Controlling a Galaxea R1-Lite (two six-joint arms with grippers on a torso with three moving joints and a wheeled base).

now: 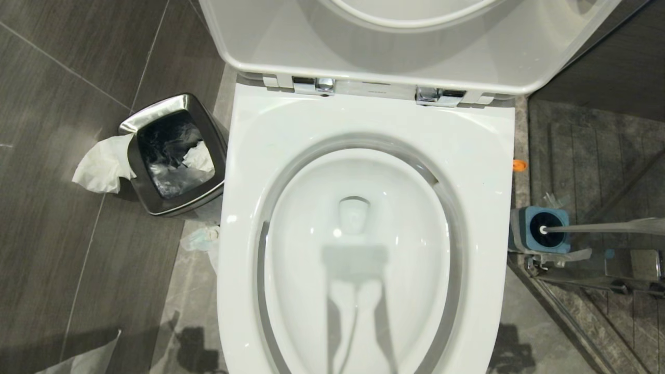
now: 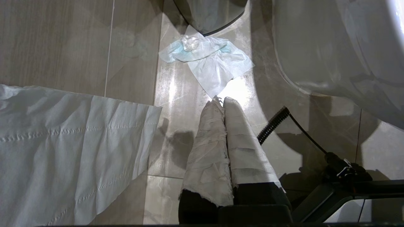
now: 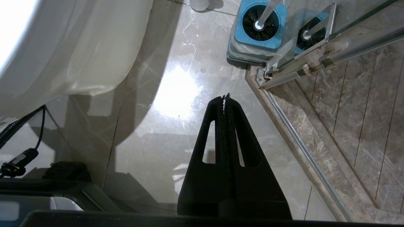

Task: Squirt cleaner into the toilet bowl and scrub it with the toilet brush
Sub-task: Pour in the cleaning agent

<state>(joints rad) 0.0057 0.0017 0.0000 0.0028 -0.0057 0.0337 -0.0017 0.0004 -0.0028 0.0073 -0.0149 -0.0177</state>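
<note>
The toilet bowl (image 1: 483, 171) fills the middle of the head view, its lid raised and water in the basin. On the floor to its right, the toilet brush (image 1: 597, 227) stands in a blue-topped holder (image 1: 524, 234), with its slim handle leaning away to the right. Neither arm shows in the head view. My left gripper (image 2: 221, 100), its fingers wrapped in white tape, hangs shut and empty over the floor beside the bowl's outer wall (image 2: 331, 47). My right gripper (image 3: 224, 97) is black, shut and empty, above the tiles short of the toilet brush (image 3: 268, 9). A white bottle with an orange cap, likely the cleaner, stands beyond the brush holder.
A square steel waste bin (image 1: 156, 110) with tissue (image 1: 104, 163) hanging over it stands left of the toilet. A crumpled tissue (image 2: 208, 60) lies on the floor, and a toilet paper sheet (image 2: 63, 142) hangs at the left. A glass shower door and its rail (image 3: 300, 138) border the brush holder (image 3: 260, 41).
</note>
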